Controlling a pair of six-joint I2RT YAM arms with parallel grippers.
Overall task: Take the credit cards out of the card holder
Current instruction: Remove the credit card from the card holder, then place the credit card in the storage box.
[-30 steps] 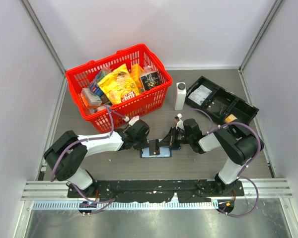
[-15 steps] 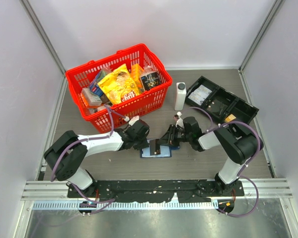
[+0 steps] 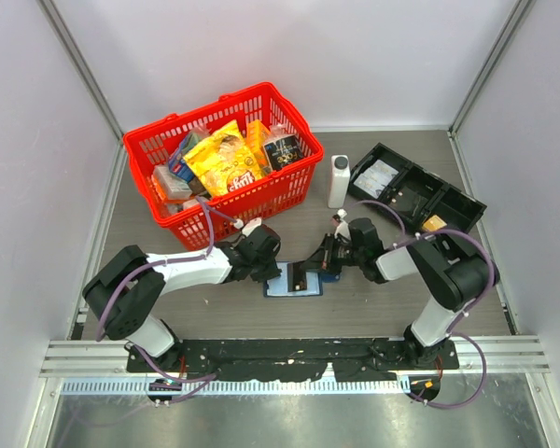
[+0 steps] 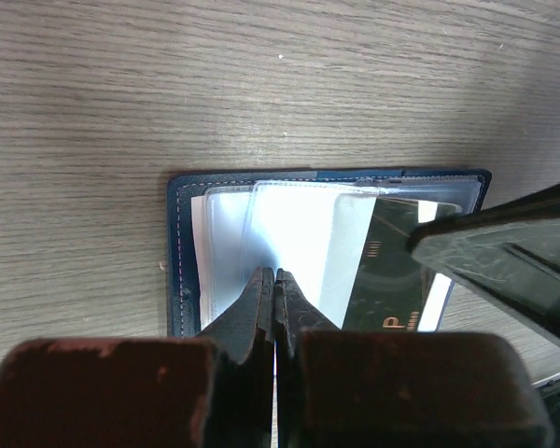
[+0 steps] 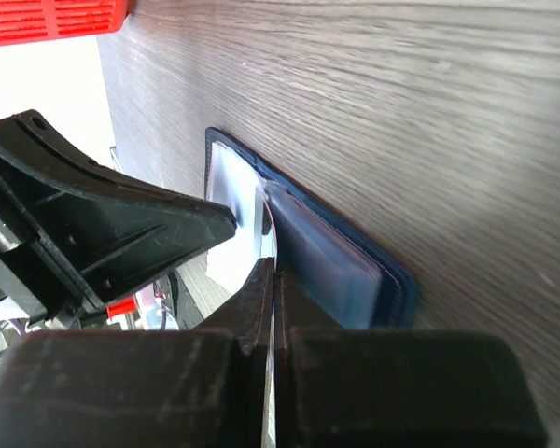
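Two arms meet over the card holder (image 3: 280, 288), which lies opened flat on the table (image 3: 355, 308), near its middle. From above, the left gripper (image 3: 282, 273) comes in from the left and the right gripper (image 3: 305, 273) from the right, both tips down on the holder. A red basket (image 3: 261, 191) full of packets stands at the far left, a white bottle (image 3: 339, 180) is just to its right, and a black tray (image 3: 457, 201) sits at the far right with an orange card (image 3: 434, 222) in one compartment.

The left wrist view shows the holder's navy border (image 4: 175, 252) around pale clear sleeves (image 4: 289, 224). A dark card (image 4: 387, 280) with gold lettering sits inside the right-hand sleeve. The left gripper (image 4: 275, 280) is fully closed with nothing between its fingers, and its tips are over the sleeves. One black finger (image 4: 490, 252) of the right gripper reaches in over the dark card.

The right wrist view shows the right gripper (image 5: 273, 275) closed at the holder's (image 5: 392, 280) edge, where a thin sleeve (image 5: 327, 257) lifts; whether it is pinched cannot be told. The left gripper (image 5: 219, 222) lies opposite, and the basket (image 5: 47, 19) is beyond it.
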